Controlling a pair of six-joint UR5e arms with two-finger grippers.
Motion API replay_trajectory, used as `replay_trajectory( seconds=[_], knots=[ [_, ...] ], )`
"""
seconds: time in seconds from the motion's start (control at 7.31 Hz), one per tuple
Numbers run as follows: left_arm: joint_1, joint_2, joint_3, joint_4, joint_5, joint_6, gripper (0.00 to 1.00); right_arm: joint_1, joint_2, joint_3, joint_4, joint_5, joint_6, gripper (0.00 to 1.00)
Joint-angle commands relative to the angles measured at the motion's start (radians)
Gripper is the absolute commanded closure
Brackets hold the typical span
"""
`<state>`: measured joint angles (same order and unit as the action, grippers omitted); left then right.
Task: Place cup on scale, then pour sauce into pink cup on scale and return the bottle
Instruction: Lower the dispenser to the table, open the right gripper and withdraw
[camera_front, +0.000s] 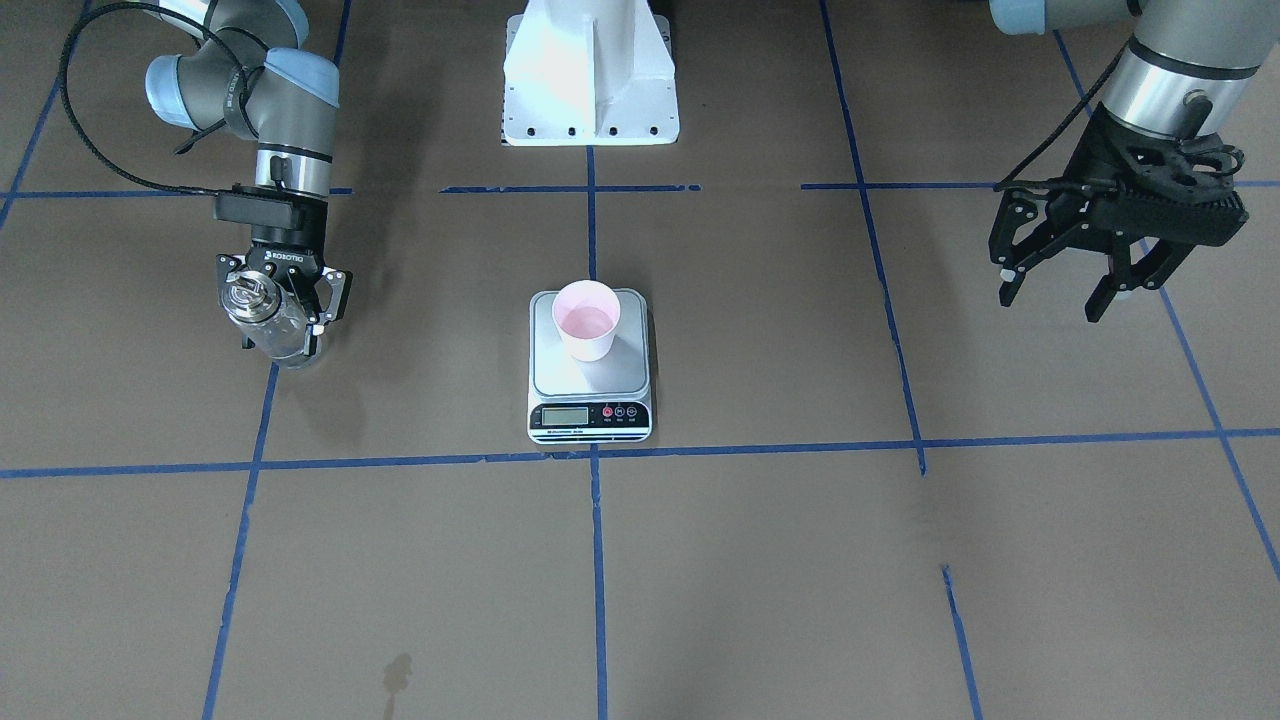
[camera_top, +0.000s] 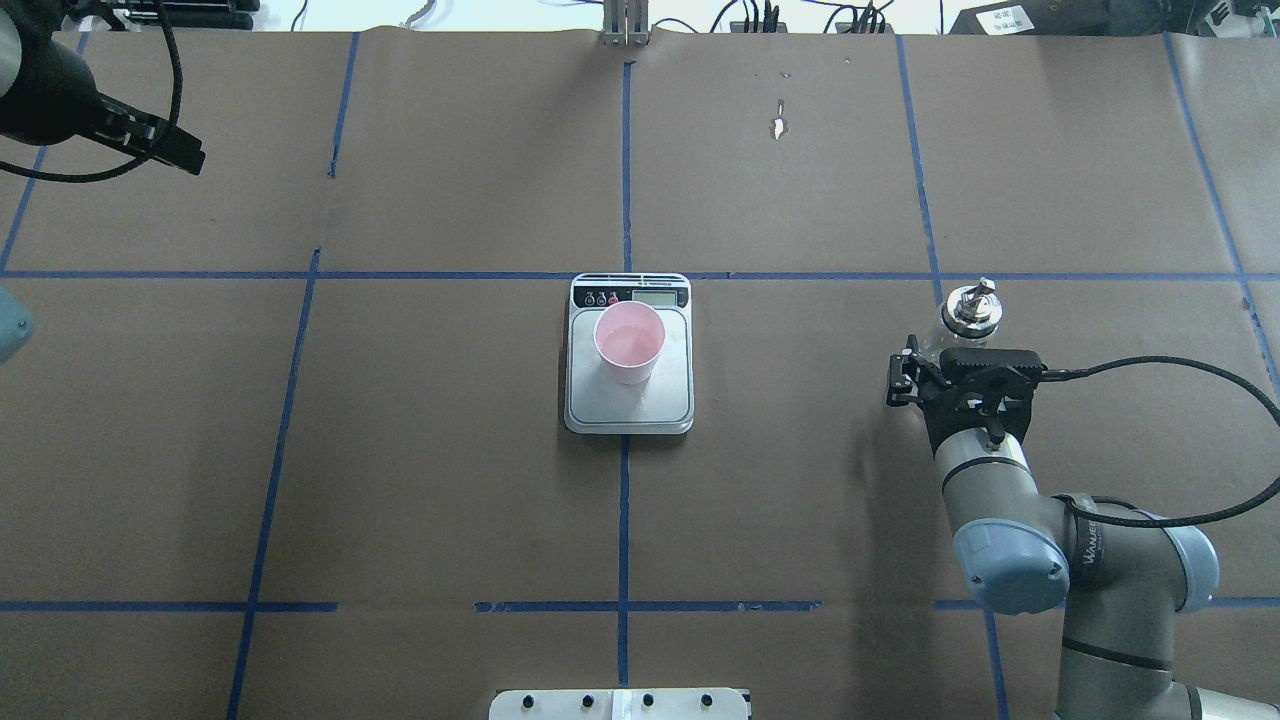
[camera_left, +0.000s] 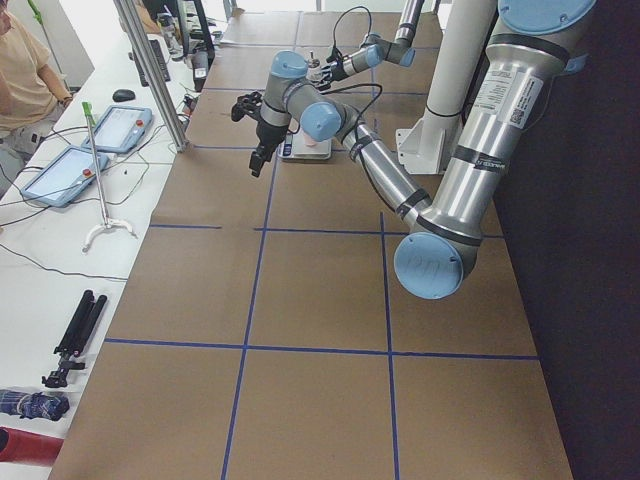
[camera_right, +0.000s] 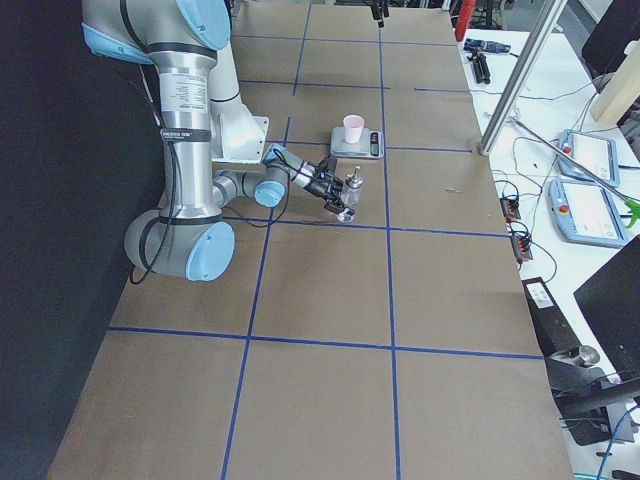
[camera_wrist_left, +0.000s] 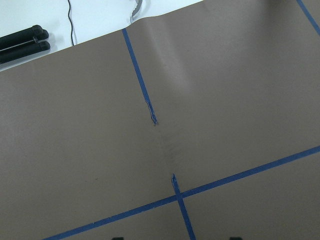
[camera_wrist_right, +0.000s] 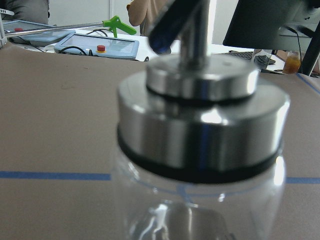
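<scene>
1. The tabletop (camera_top: 450, 450) is matte brown paper gridded with blue tape (camera_top: 280, 430).
2. The flat square scale (camera_top: 640, 405), silver-grey with a black display strip, lies between both sets of fingers, well apart from each.
3. The black left fingers (camera_front: 1118, 287) hang spread wide, holding nothing.
4. The right fingers (camera_front: 333, 292) clamp the clear glass cylindrical bottle (camera_front: 262, 318) below its shiny metal cap.
5. The pale pink tapered cup (camera_top: 629, 342) stands on the scale.

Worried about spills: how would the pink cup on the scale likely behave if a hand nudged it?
The cup looks thin and paper-like, so probably light, sliding easily on the smooth scale. Tapering to a narrower base, it may tip if pushed near the rim. A hard squeeze would likely crumple it.
</scene>
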<state>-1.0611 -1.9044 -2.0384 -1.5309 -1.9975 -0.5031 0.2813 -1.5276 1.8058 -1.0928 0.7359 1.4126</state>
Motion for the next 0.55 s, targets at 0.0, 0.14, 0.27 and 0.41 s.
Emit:
replay_trajectory(
  seconds=[0.0,0.14,0.27,0.41],
  knots=[
    [0.0,0.001,0.001,0.0,0.0,0.0,0.23,0.002,0.0,-0.029,0.077,-0.001,-0.001,1.0],
    [0.0,0.001,0.001,0.0,0.0,0.0,0.23,0.002,0.001,-0.033,0.077,-0.003,-0.001,1.0],
    [0.0,0.001,0.001,0.0,0.0,0.002,0.23,0.001,0.001,-0.04,0.077,-0.004,-0.001,0.95],
    [0.0,0.001,0.001,0.0,0.0,0.002,0.23,0.002,0.003,-0.042,0.079,-0.006,0.0,0.85]
  ],
)
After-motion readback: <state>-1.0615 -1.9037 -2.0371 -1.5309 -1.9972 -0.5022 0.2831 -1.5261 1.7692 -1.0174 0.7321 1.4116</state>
